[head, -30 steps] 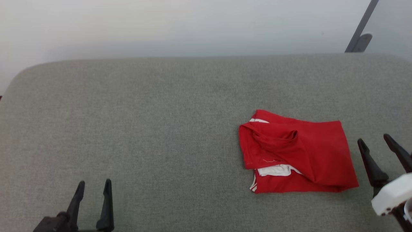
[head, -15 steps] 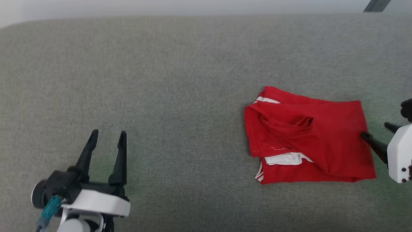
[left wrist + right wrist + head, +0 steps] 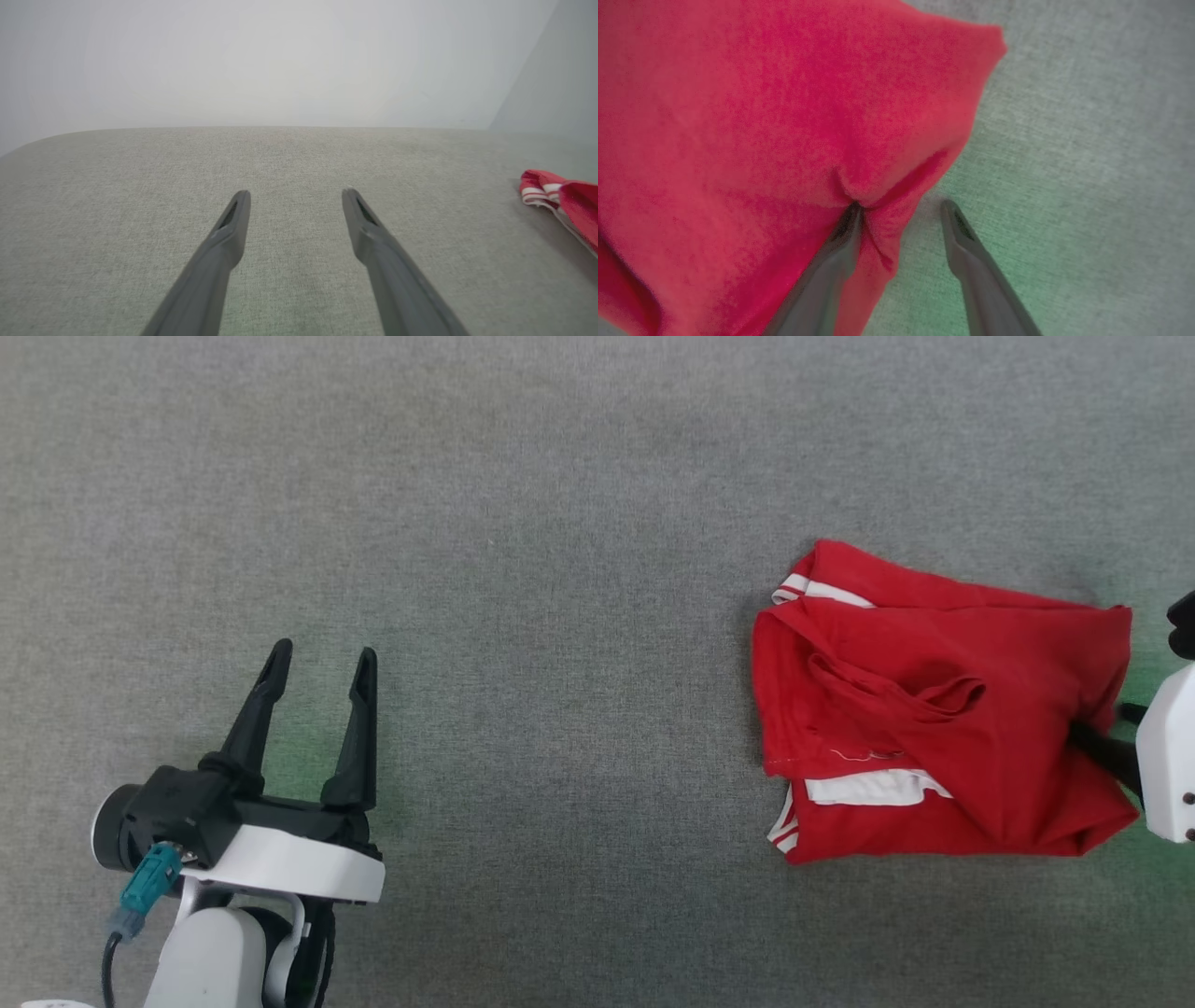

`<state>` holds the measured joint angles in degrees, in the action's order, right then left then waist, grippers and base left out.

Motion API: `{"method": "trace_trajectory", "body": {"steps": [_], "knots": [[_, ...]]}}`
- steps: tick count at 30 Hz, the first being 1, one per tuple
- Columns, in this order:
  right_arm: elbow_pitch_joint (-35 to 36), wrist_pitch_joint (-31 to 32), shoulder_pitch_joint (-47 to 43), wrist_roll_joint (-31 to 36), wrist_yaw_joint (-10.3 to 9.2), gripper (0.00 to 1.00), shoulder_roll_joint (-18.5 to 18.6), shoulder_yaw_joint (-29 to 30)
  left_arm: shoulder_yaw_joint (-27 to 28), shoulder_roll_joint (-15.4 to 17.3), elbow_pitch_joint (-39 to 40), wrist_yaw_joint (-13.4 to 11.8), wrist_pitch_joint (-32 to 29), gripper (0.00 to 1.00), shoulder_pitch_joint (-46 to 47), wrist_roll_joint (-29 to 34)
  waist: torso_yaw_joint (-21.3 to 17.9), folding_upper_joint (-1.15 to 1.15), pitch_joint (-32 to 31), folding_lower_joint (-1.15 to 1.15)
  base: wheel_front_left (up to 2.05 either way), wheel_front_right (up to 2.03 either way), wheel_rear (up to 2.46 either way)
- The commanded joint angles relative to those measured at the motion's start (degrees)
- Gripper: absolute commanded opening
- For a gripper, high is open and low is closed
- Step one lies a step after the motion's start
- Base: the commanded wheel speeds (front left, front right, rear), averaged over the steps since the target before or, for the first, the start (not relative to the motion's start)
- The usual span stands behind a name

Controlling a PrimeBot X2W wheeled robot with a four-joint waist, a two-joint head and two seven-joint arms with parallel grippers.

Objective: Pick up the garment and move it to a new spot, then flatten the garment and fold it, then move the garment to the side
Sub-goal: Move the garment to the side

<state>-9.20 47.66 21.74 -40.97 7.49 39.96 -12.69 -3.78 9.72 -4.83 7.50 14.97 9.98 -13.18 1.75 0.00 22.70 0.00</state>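
R gripper (image 3: 900, 206): jaws apart, nothing clamped; sits at the R edge of the garment (image 3: 934, 709).
R fingers (image 3: 840, 242): one is dug into the cloth edge and the cloth puckers round its tip; the other rests over bare surface just beside the hem. Edge lies partly btwn them.
L gripper (image 3: 323, 653): jaws wide, empty, over bare grey surface (image 3: 560, 523), well apart from garment. Its wrist view has the red cloth (image 3: 565, 198) off at far R.
Garment pos.: R part of grey surface, lying on it, not lifted.
Garment shape: compact rough rectangle, several layers, rumpled. White sleeve (image 3: 873, 789) peeks out btwn layers on the near-L side, striped trim (image 3: 810, 588) at far-L corner, and a deep crease runs across the middle. Not spread flat.
Progress: pics don't settle it. Scene fits 2 stages:
- early: bundle as dropped, w/ pick-up, move, flatten, fold and side-move all left.
- late: garment already doubled over itself (loosely) and lying toward one side, w/ only the last shift in hand or done.
Seen for sure: cloth is layered, not flat, and toward the R side.
Fold quality (judgement): untidy, w/ uneven edges and the sleeve sticking out; as a finished fold it would be a poor one.
Step in hand (judgement): R gripper works the R edge, placed as for a pinch, but no grip is made.
Risk: soft layers, so a shallow pinch may catch the top layer only and the bundle may open out.
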Motion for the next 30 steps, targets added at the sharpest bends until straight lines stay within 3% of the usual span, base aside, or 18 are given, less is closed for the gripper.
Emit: {"method": "trace_trajectory", "body": {"steps": [1,11,18,24,30], "knots": [[-0.70,1.72,-1.66,-0.64,0.00,0.00,-2.48,-1.48,-0.26,0.39,-0.35,-0.06,0.28,1.00,1.30,0.08,0.13,0.00,1.23,0.00,0.00,0.00,0.00],[0.75,-2.02,-1.93,-1.49,-0.17,0.00,-3.72,4.56,-0.50,1.78,-0.54,-0.06,0.29,1.00,2.32,0.31,-3.26,0.00,1.60,0.00,0.00,0.00,0.00],[-0.47,-8.84,-1.87,-0.01,-0.14,0.00,-2.55,14.27,-4.09,4.75,0.62,-0.06,0.28,1.00,5.98,0.60,-8.87,0.00,3.68,0.00,0.00,0.00,0.00],[-6.72,-16.94,1.85,3.38,-0.12,0.00,-1.54,24.10,-8.48,8.38,1.68,-0.06,0.28,1.00,14.36,-0.07,-13.59,0.00,8.15,0.00,0.00,0.00,0.00],[-15.51,-23.26,9.09,7.87,-0.04,0.00,-2.11,29.48,-13.42,10.64,1.71,-0.06,0.28,1.00,24.14,-0.51,-16.20,0.00,12.60,0.00,0.00,0.00,0.00]]}}
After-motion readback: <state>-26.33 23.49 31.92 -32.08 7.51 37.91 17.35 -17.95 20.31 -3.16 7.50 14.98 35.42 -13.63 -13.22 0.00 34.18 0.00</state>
